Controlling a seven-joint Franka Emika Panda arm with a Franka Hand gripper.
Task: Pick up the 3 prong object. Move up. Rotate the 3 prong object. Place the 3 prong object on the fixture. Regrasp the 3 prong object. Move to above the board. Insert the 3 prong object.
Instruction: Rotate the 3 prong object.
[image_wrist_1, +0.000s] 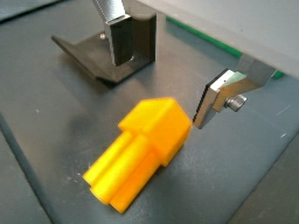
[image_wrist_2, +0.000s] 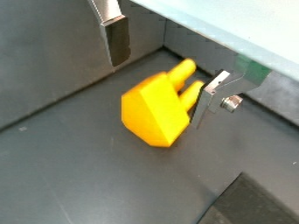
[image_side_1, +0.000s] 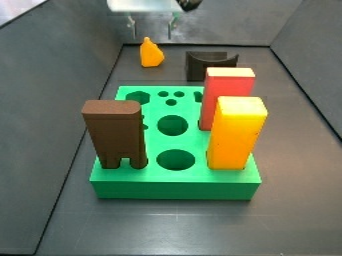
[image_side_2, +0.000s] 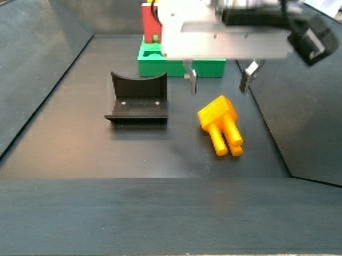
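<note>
Jaws spread wide and empty, my gripper (image_side_2: 214, 78) hangs above the 3 prong object (image_side_2: 221, 125) lying mid-frame on the floor, so I judge every step remains.

Gripper above the small yellow-orange three-prong plastic piece (image_side_2: 221, 125), fixture beside it, board beyond.

In a side view the open two-finger gripper (image_side_2: 217, 76) hangs over the piece, which lies on the dark floor, apart from both fingers. The dark L-shaped fixture (image_side_2: 136, 98) stands just left of it; the large green holed board (image_side_2: 154, 55) lies behind them.
</note>
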